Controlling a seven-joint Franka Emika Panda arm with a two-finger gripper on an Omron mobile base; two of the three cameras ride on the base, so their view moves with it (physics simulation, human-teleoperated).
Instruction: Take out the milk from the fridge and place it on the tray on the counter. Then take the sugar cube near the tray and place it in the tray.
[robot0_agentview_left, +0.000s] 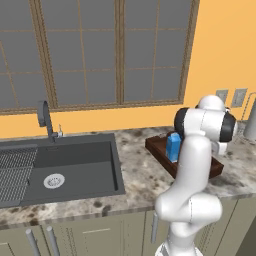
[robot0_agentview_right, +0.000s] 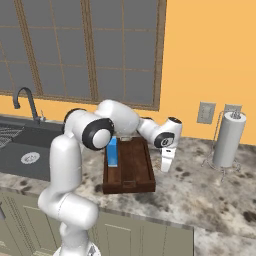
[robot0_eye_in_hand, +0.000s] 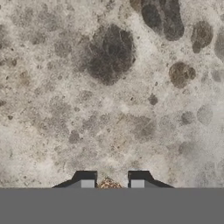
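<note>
The blue milk (robot0_agentview_right: 112, 151) carton stands upright at the left end of the dark brown tray (robot0_agentview_right: 131, 175) on the speckled counter (robot0_agentview_right: 200, 187). From the other side, the milk (robot0_agentview_left: 173, 146) and tray (robot0_agentview_left: 156, 147) sit partly behind my arm. My gripper (robot0_agentview_right: 166, 169) points down at the counter just right of the tray. Seen from the hand, the gripper (robot0_eye_in_hand: 112, 184) has its fingertips close together on the small tan sugar cube (robot0_eye_in_hand: 109, 183), low over the counter (robot0_eye_in_hand: 109, 87). The fridge is out of view.
A dark grey sink (robot0_agentview_left: 60, 170) with a faucet (robot0_agentview_left: 45, 117) lies to the left of the tray. A paper towel roll (robot0_agentview_right: 229, 139) on a wire stand is at the right near the wall. The counter's front edge runs close below the tray.
</note>
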